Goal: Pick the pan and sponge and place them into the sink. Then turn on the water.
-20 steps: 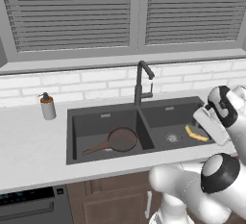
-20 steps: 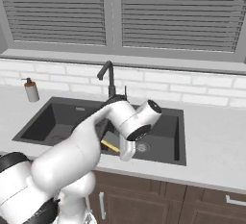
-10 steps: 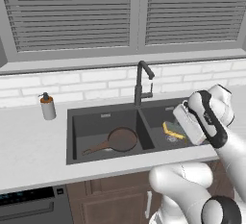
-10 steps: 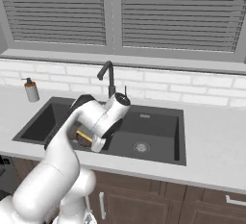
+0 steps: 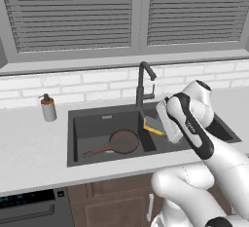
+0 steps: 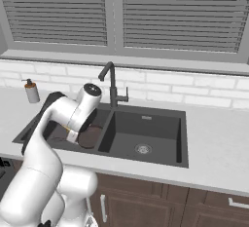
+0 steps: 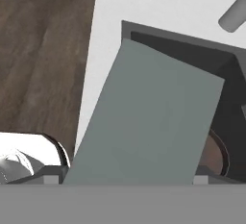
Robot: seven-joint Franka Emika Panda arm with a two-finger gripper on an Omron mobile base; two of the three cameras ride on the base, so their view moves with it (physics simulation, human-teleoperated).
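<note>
We see the gripper [image 7: 129,182] clamped wide on the sponge [image 5: 153,126], frame centre, above the sink [image 5: 97,123]; pan [image 5: 116,141] lower left basin.

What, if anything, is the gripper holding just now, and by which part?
The gripper holds the sponge, its jaws closed across the two long sides, at the end nearest the hand, above the sink.

The arm hides most of the sponge [image 5: 152,128] beside the faucet [image 5: 142,83] and part of the pan [image 6: 90,136]. In the hand view the sponge [image 7: 149,122] sits between the gripper's fingertips and runs down to the grey band of the hand.
</note>
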